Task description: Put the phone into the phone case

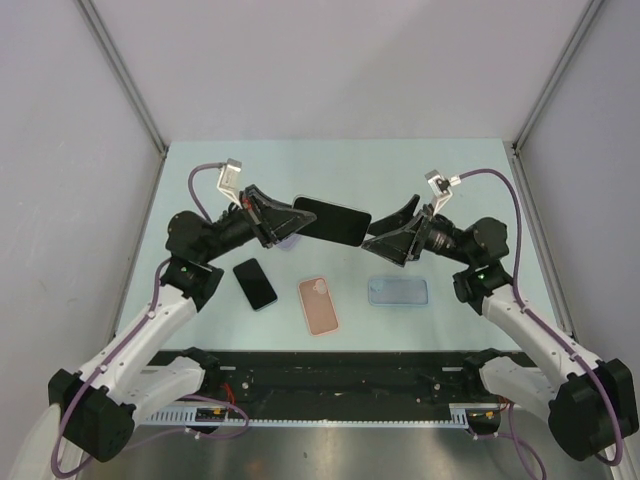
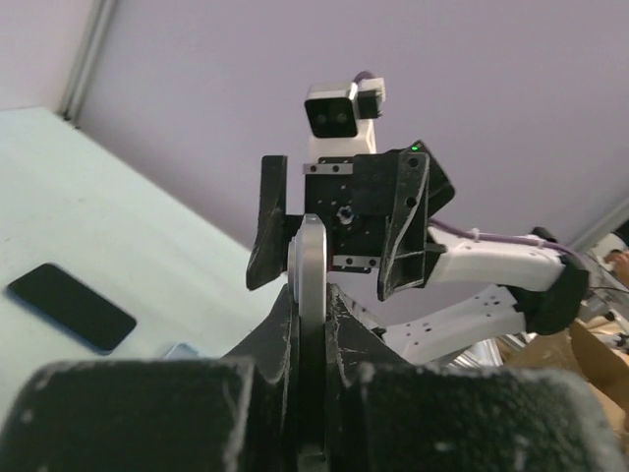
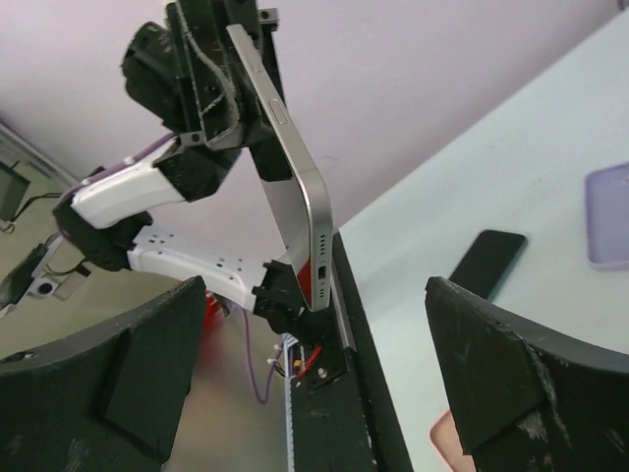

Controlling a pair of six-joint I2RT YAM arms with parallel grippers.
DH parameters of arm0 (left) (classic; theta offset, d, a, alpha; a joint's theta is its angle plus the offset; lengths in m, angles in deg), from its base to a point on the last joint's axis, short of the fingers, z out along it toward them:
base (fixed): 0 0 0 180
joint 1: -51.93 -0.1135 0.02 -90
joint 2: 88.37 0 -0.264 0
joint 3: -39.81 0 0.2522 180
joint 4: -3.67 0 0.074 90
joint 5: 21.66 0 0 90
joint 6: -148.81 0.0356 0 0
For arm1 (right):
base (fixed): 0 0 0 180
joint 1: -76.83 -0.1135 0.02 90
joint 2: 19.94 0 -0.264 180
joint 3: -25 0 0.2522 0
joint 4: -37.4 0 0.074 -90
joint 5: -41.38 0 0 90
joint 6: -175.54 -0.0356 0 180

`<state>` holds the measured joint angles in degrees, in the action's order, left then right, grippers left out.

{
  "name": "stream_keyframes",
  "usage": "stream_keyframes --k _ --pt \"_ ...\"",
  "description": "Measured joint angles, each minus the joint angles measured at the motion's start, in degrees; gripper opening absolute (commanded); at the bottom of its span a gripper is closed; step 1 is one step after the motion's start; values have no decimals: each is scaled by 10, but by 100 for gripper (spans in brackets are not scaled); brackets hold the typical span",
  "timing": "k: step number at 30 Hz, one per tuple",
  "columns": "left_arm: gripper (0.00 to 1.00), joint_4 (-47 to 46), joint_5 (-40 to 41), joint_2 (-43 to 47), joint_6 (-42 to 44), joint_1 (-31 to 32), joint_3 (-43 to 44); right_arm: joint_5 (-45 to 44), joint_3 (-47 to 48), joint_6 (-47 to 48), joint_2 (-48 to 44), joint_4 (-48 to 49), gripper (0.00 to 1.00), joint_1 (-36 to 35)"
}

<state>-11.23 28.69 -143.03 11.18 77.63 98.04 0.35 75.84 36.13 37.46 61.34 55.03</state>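
Handover, centre frame: left gripper (image 1: 287, 222) clamped on black silver-edged slab phone (image 1: 333, 221); right gripper (image 1: 376, 240) gaping, empty, facing it. Next, likely: right pinches phone's free end.

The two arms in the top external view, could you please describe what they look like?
Both the left arm and right arm have white lower links, black joints and bases, and looping purple cables. The left pincer and right pincer are black with wedge-shaped fingers.
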Motion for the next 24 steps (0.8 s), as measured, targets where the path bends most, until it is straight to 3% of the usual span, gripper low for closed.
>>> stream_keyframes --k 10,14,19,24 --pt "0 -87 -22 1 -67 0 -17 0 0 -59 6 101 82 -35" --pt "0 -100 -22 -2 -81 0 -29 -1 0 -71 7 120 66 -45" --pt "0 -115 -25 -12 -92 2 -33 -15 0 -76 8 123 55 -68" --pt "0 -130 -26 -14 -99 8 -40 -29 0 -78 21 124 33 -86"
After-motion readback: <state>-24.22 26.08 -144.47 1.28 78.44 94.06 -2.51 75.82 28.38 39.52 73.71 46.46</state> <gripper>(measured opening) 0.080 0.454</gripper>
